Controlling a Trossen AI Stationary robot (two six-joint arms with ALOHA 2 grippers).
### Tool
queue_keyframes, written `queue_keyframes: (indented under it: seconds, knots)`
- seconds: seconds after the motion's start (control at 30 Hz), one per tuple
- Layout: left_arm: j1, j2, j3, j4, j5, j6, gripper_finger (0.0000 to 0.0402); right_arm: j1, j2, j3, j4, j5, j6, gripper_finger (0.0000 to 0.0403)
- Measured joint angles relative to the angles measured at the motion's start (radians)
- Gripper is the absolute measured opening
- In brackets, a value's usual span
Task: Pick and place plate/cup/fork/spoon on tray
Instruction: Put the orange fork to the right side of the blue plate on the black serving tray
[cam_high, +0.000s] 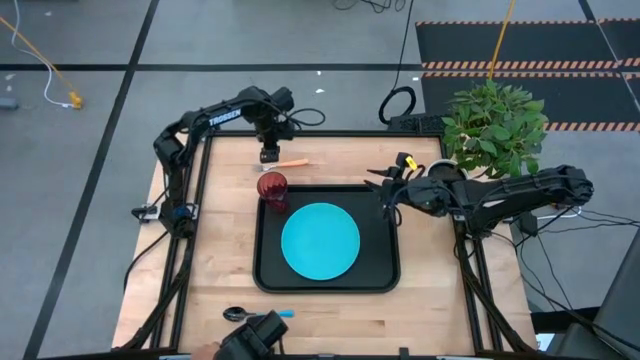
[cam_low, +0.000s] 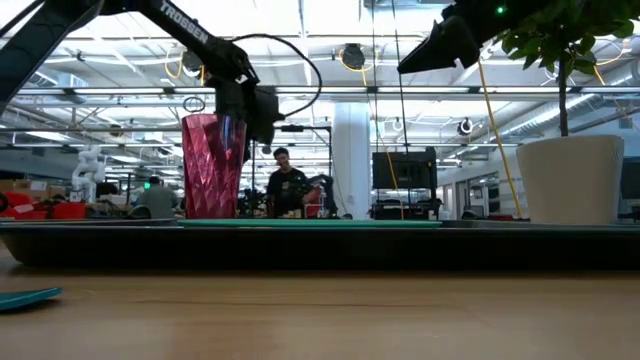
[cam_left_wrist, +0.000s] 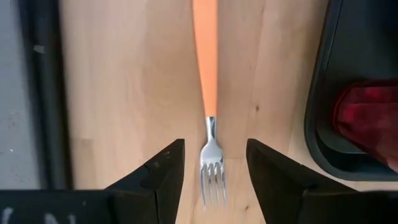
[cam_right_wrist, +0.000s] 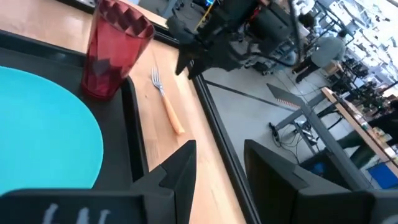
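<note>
The orange-handled fork (cam_left_wrist: 208, 112) lies flat on the table beyond the black tray (cam_high: 385, 270), also seen in the high view (cam_high: 290, 163). My left gripper (cam_left_wrist: 214, 168) is open above it, fingers pointing down, one on either side of the tines without touching; it shows in the high view (cam_high: 270, 155). The cyan plate (cam_high: 320, 240) lies in the tray. The red cup (cam_high: 272, 188) stands upright in the tray's far left corner. The blue-handled spoon (cam_high: 258, 314) lies on the table near the front edge. My right gripper (cam_high: 385, 190) is open and empty at the tray's far right corner.
A white pot with a green plant (cam_high: 495, 125) stands at the table's far right, behind my right arm. A dark device by a person's hand is at the front edge beside the spoon. Bare wood lies left and right of the tray.
</note>
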Motion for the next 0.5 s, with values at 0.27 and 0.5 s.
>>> queue_keyframes:
  seconds: [0.27, 0.5]
  knots:
    - [-0.021, 0.002, -0.103, 0.113, -0.027, -0.017, 0.0175, 0.0, 0.0, 0.0, -0.011, 0.001, 0.008, 0.0125]
    - [-0.026, 0.002, -0.152, 0.188, -0.077, -0.051, 0.0175, 0.0, 0.0, 0.0, -0.009, 0.002, 0.014, 0.0125]
